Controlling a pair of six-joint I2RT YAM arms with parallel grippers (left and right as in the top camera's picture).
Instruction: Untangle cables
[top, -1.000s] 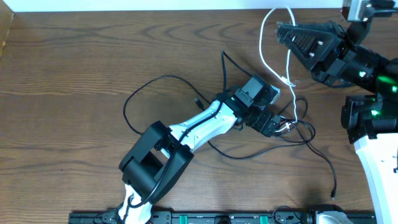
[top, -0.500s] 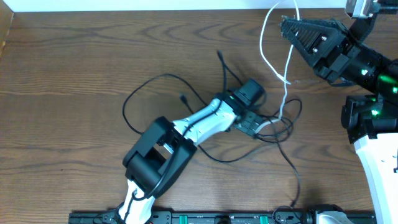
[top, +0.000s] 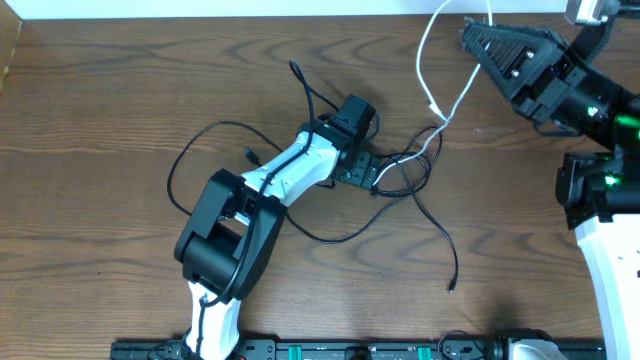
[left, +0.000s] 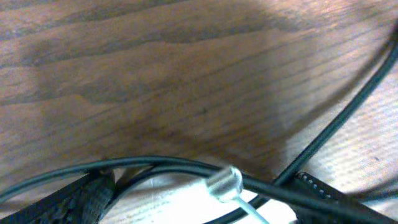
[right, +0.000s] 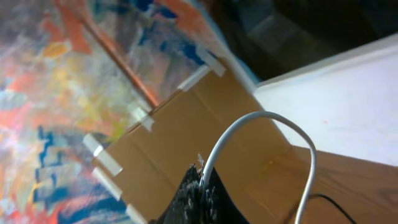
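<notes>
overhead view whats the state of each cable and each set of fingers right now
white cable, pinched partway along and lifted by the right fingers, one end hanging free, the rest trailing down into the tangle
black cable, slack on the table, looped, crossing the white cable by the left fingers
left fingers, open, standing either side of the crossing cables
right fingers, shut on the white cable

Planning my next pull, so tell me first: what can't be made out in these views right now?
- Overhead: how the white cable and the black cable cross beside the left pincer. The strands are too thin and the pincer covers part.
- Left wrist: blurred, and the fingers are cut off by the bottom edge, so contact with the cables is unclear.
- Right wrist: the right pincer pinches the white cable, but the crossing lies outside the frame.
</notes>
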